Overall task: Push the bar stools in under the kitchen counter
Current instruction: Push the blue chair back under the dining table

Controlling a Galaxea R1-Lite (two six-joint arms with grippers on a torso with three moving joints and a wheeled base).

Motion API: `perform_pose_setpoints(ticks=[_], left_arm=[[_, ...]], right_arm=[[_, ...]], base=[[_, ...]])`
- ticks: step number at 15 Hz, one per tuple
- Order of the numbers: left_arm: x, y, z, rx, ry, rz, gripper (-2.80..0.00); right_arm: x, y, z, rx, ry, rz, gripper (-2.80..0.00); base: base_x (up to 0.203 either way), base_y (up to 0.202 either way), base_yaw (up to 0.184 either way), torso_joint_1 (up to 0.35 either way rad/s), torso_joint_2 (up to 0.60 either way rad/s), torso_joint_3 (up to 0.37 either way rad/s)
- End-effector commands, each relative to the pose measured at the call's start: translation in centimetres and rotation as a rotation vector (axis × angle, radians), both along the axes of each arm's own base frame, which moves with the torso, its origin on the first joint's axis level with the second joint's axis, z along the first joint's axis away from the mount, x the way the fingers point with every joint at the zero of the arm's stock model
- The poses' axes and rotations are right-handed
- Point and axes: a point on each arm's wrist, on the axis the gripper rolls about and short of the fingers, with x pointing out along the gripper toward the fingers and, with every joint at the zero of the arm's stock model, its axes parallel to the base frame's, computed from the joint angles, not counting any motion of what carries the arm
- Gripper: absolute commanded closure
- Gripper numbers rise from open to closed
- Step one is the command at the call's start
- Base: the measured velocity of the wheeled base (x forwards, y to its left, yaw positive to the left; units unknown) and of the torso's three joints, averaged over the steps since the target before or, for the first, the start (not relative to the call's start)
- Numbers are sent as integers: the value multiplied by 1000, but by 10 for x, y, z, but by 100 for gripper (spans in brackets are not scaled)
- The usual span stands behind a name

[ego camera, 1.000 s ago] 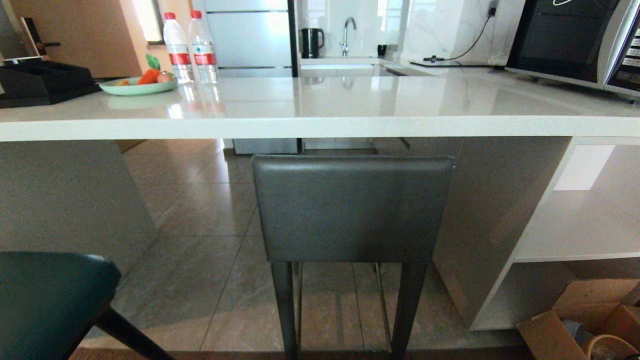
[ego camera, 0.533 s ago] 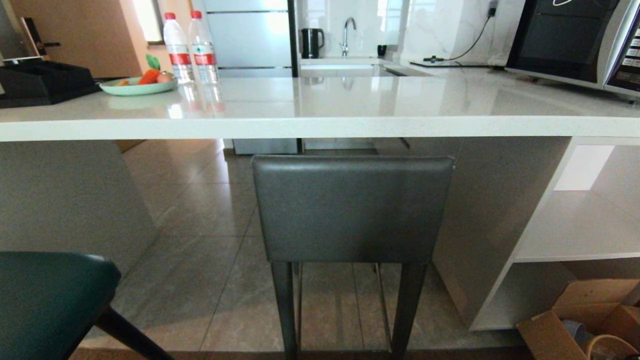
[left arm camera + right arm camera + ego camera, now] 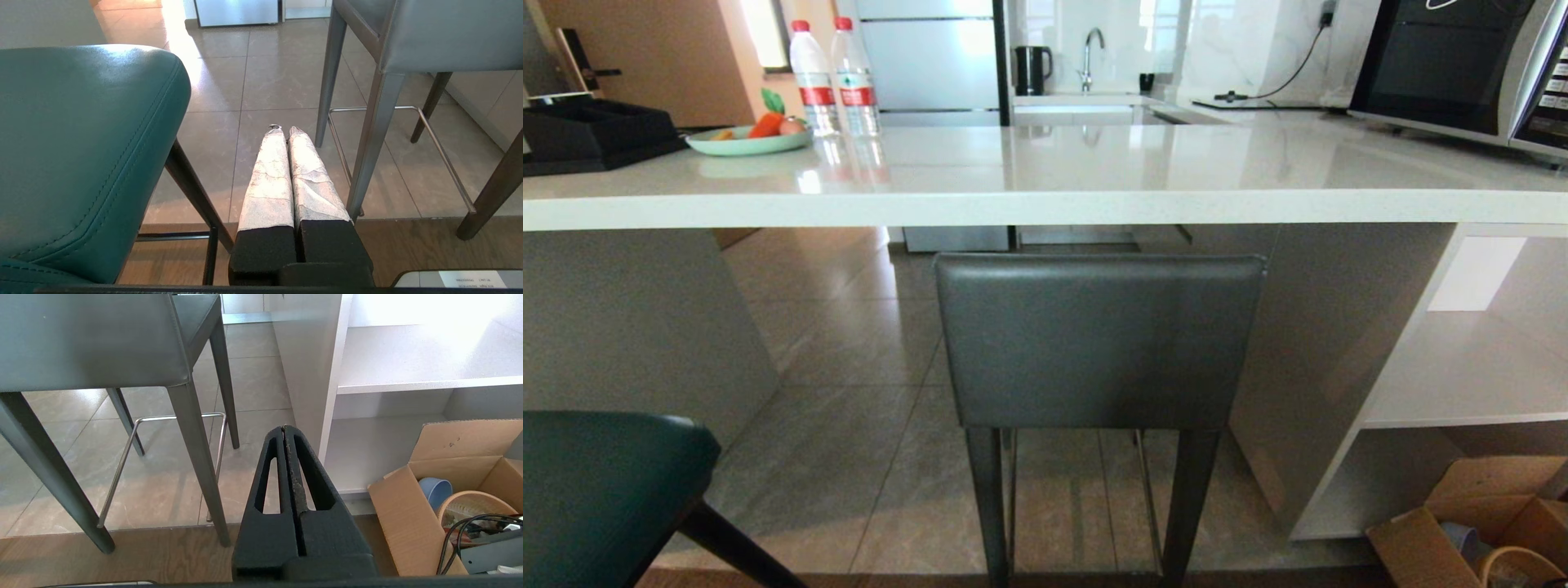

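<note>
Bar stools first: the dark-grey stool (image 3: pixel 1098 343) stands right at the front edge of the desk (image 3: pixel 1045 204), its backrest top sitting just below the slab's thick edge, seat reaching in underneath. On my head cam the teal stool (image 3: pixel 605 490) only pokes in at the near left corner of the view, well short of the desk edge, out on the wood flooring where it meets the tile floor (image 3: pixel 849 408).

Neither arm shows up on the head cam. The left gripper (image 3: pixel 284 130) hangs low between the two stools, jaws pressed together with nothing in them, teal seat close on one side and a grey leg of the other stool on the other side. It isn't touching either one as far as I can see. The right gripper (image 3: pixel 284 428) is also low, jaws together and empty, just beside the dark-grey stool's leg, pointing toward the grey panel (image 3: pixel 306 355) and the white shelf unit (image 3: pixel 408 367).

Up on the desk near the far left there are two water bottles (image 3: pixel 833 77), a green plate (image 3: pixel 747 140) of fruit and a black tray (image 3: pixel 592 135); microwave (image 3: pixel 1462 65) at the far right. A cardboard box (image 3: pixel 445 490) sits on the floor by the shelves.
</note>
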Motion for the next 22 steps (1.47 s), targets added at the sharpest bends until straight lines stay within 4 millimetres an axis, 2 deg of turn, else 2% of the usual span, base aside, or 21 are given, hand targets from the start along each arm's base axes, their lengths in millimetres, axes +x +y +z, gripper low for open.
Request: perform_pose_setpoints(ticks=[1,6,22], left_arm=[[0,0,0,0,2,0,0],[0,0,0,0,-1,1,0],[0,0,0,0,-3,1,0]], right_arm=[[0,0,0,0,4,1,0],[0,0,0,-1,4,0,0],[0,0,0,2,4,1,0]], base=[[0,0,0,0,0,0],[-42,0,2,4,1,0],[-189,0,-1,2,4,2]])
